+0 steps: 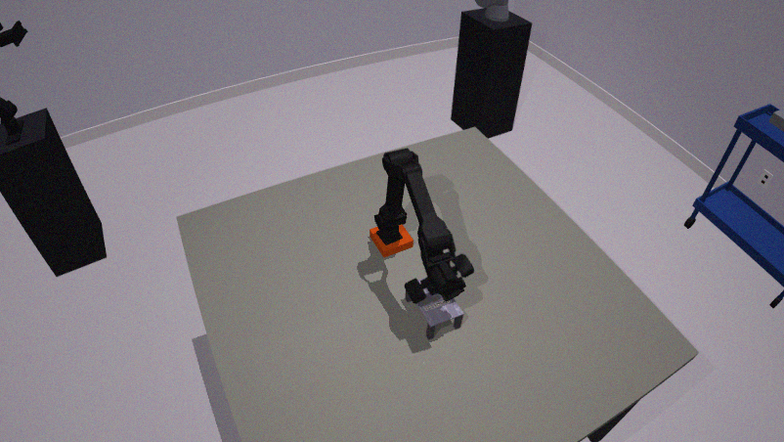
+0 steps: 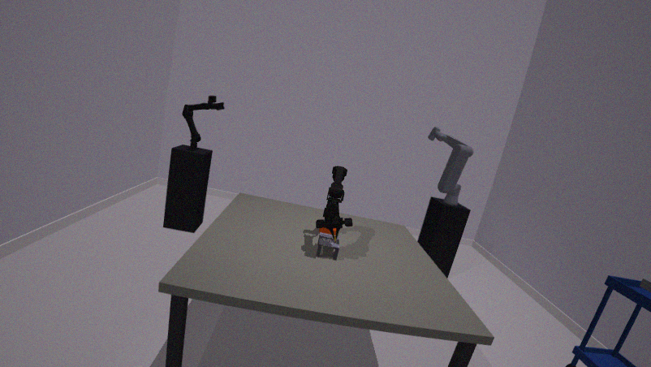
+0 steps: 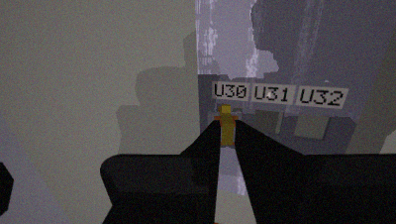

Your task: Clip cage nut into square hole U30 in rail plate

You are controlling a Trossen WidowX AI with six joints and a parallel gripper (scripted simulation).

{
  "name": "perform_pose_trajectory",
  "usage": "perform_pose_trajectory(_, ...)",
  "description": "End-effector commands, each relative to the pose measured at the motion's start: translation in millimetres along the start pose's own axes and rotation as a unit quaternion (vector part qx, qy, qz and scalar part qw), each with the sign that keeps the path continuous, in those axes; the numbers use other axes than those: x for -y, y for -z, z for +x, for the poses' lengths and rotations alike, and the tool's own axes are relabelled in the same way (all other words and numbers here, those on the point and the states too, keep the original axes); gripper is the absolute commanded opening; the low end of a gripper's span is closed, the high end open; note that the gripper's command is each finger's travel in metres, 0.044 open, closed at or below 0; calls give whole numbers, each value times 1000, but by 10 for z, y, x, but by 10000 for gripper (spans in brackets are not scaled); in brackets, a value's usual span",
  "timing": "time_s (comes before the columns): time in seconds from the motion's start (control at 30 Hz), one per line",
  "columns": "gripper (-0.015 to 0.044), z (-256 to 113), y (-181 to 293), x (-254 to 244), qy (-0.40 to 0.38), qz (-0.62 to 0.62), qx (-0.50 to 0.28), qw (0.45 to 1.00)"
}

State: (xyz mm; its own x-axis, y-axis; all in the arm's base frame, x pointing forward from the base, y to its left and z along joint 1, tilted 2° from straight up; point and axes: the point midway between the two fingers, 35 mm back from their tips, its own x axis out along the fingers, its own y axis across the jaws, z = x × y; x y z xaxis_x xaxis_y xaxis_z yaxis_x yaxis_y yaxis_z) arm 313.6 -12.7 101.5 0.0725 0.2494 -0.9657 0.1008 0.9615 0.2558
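Observation:
The yellow cage nut (image 3: 227, 133) is pinched between the two dark fingertips, just below the U30 label (image 3: 230, 91) in the wrist view. My gripper (image 3: 226, 126) is shut on it, pointing down at the rail plate. The rail plate (image 1: 446, 315) (image 2: 329, 243) (image 3: 225, 37) is a grey metal plate on short legs. The U30 hole is mostly hidden by the nut and fingertips, so I cannot tell how deep the wings sit. The square holes under U31 (image 3: 267, 121) and U32 (image 3: 311, 127) show to the right of the fingers.
The rail plate stands on the grey-green table (image 1: 307, 351) (image 2: 273, 278). The arm's orange base (image 1: 390, 243) is behind the plate. Black pedestals (image 1: 491, 70) (image 2: 187, 189) and a blue cart (image 1: 741, 219) stand off the table.

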Motion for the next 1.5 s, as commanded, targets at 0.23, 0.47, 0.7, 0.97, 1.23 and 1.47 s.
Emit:
perform_pose_trajectory(0.23, 23, 5, -2, 6, -12, -2, 0, 1000)
perform_pose_trajectory(0.47, 23, 6, -1, 11, -17, -2, 0, 1000)
perform_pose_trajectory(0.7, 23, 9, -1, 19, -24, -2, 0, 1000)
perform_pose_trajectory(0.97, 23, 12, -1, 29, -33, -2, 0, 999)
perform_pose_trajectory(1.23, 23, 13, -1, 39, -41, -2, 0, 999)
perform_pose_trajectory(1.47, 23, 15, 0, 44, -46, -2, 0, 999)
